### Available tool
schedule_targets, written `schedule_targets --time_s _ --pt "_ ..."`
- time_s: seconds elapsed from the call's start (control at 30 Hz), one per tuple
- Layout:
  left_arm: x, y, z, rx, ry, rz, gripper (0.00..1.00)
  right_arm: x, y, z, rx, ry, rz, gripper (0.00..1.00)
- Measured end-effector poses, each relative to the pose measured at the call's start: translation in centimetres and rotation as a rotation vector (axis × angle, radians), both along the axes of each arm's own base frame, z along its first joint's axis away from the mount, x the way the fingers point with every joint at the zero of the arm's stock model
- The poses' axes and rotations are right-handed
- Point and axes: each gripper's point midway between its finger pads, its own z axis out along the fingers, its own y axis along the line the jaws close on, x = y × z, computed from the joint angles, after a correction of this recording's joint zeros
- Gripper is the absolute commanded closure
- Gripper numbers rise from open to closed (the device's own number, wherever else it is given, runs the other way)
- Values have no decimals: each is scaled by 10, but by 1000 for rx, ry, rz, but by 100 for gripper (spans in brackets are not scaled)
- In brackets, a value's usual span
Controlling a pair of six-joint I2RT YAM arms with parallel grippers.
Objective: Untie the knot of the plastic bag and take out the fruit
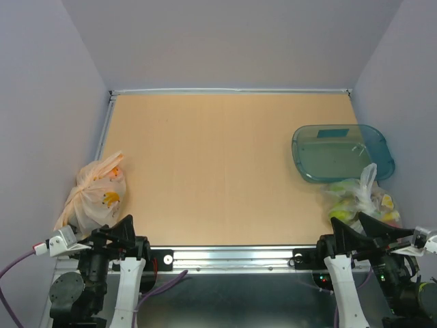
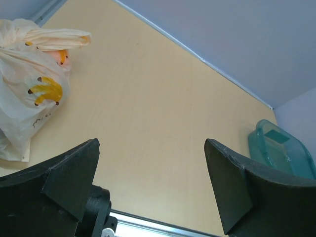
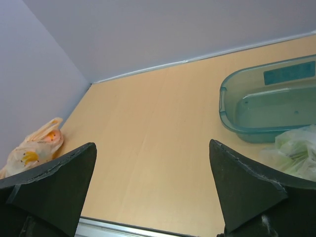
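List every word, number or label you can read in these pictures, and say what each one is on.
None can be read.
plastic bag: small dark lettering low on its side, too blurred to read.
teal tray: a dark rectangular label, with no legible writing on it.

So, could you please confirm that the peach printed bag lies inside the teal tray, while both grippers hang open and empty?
Not quite: the plastic bag sits on the table at its near left corner, far from the teal tray on the right, as the top external view shows. The left gripper and right gripper are indeed open and empty.
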Motion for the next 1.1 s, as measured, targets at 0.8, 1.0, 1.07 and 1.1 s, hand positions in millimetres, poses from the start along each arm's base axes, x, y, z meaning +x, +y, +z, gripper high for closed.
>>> schedule_targets --time_s 0.8,1.0,1.07,1.1 --pt "68 12 -28 -140 317 149 1 17 -2 -11 25 70 -13 0" --pt "120 28 -74 -99 514 263 1 18 -1 -6 29 78 -4 0" --pt "132 35 -91 -84 562 309 1 16 -1 -3 29 69 0 0" --pt "139 41 -101 -73 594 345 2 15 -1 -1 29 64 1 0"
